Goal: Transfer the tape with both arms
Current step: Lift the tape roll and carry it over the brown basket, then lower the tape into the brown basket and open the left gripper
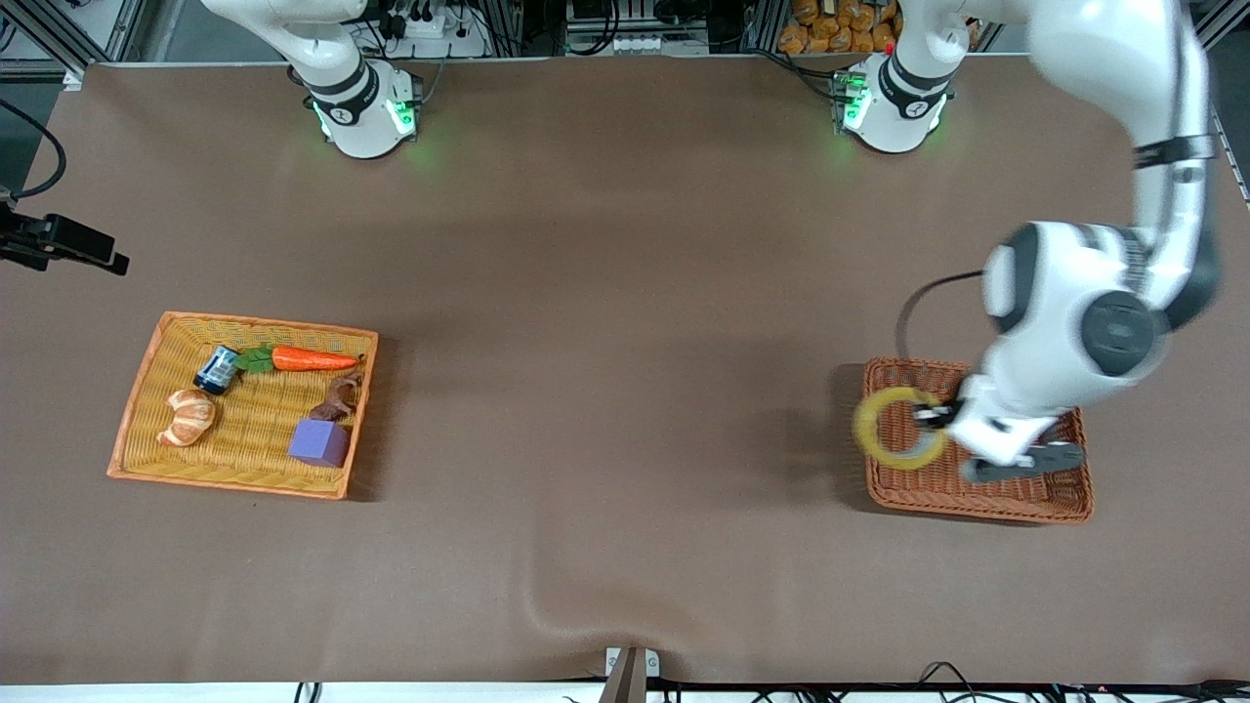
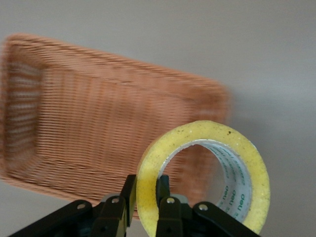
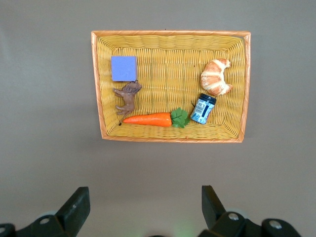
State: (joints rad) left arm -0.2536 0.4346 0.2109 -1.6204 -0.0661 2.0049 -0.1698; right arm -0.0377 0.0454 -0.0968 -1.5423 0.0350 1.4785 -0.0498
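The tape (image 1: 866, 427), a yellowish ring, is held flat in the air over the brown wicker basket (image 1: 977, 493), at the edge toward the right arm's end. My left gripper (image 1: 928, 418) is shut on the ring's wall, one finger inside the hole and one outside. The left wrist view shows the tape (image 2: 207, 131) pinched by the left gripper (image 2: 147, 190), with the empty basket (image 2: 98, 128) below. My right gripper (image 3: 143, 207) is open and empty, held high above the table beside the yellow basket (image 3: 168, 139). The right gripper is at the left edge of the front view.
The yellow basket (image 1: 227, 483) at the right arm's end holds a carrot (image 1: 311, 359), a croissant (image 1: 187, 417), a purple cube (image 1: 318, 442), a small blue can (image 1: 217, 369) and a brown toy animal (image 1: 338, 398). The black right gripper is held above the table there.
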